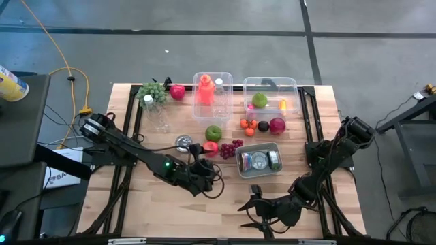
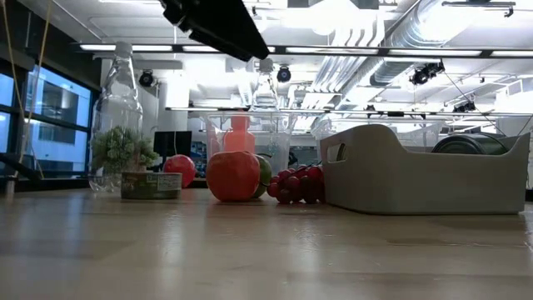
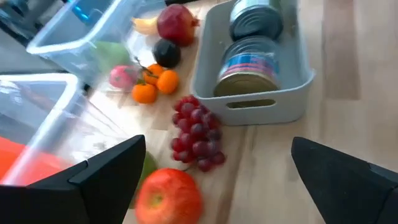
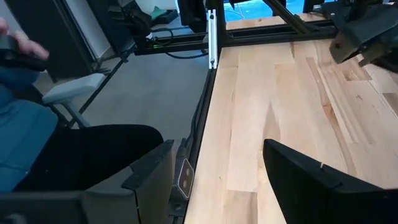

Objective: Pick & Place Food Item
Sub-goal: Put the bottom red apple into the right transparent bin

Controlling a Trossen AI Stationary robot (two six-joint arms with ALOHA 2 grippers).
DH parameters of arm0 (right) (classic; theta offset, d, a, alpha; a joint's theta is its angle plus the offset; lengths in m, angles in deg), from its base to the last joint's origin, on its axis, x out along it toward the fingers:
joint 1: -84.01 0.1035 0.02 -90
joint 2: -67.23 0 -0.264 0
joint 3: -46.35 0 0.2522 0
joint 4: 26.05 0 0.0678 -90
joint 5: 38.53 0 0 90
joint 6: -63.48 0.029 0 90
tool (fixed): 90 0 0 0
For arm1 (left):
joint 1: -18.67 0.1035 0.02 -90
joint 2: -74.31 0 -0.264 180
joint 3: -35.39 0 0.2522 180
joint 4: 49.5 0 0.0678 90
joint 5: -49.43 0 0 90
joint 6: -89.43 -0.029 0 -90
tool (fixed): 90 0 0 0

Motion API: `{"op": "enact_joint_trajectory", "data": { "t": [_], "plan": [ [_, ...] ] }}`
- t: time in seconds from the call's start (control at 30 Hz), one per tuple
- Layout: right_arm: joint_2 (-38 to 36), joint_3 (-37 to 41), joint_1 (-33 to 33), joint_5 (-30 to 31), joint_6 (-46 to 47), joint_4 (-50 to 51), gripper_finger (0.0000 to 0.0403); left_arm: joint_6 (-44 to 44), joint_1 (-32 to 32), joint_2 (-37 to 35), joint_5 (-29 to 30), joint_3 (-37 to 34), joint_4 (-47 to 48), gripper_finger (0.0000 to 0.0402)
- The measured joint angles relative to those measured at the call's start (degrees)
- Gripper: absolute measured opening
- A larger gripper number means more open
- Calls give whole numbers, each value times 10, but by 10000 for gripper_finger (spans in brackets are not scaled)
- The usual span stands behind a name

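Observation:
A red apple (image 1: 210, 147) rests on the wooden table beside a green apple (image 1: 213, 132) and a bunch of dark red grapes (image 1: 231, 148). My left gripper (image 1: 203, 163) hovers just on the near side of the red apple (image 3: 168, 196), open wide and holding nothing. It points over the apple toward the grapes (image 3: 198, 134). My right gripper (image 1: 255, 207) waits near the table's front edge, open (image 4: 227, 180) and with nothing between its fingers.
A grey bin (image 1: 259, 161) holding cans stands right of the grapes. Small oranges (image 1: 248, 126), a pomegranate (image 1: 276, 125) and two clear containers (image 1: 212, 88) (image 1: 271, 95) lie farther back. A tin (image 1: 182, 141) sits left of the apples. A seated person (image 4: 25, 124) shows beyond the table.

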Motion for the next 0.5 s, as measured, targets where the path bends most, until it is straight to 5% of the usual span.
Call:
{"op": "enact_joint_trajectory", "data": {
  "t": [0.2, 0.5],
  "plan": [
    [0, 0, 0, 0, -2, 1, 232, -15, 12, 22, -3, 0, -8, 393],
    [0, 0, 0, 0, -1, 4, 232, 87, 49, 64, 36, -1, 43, 364]
  ]
}}
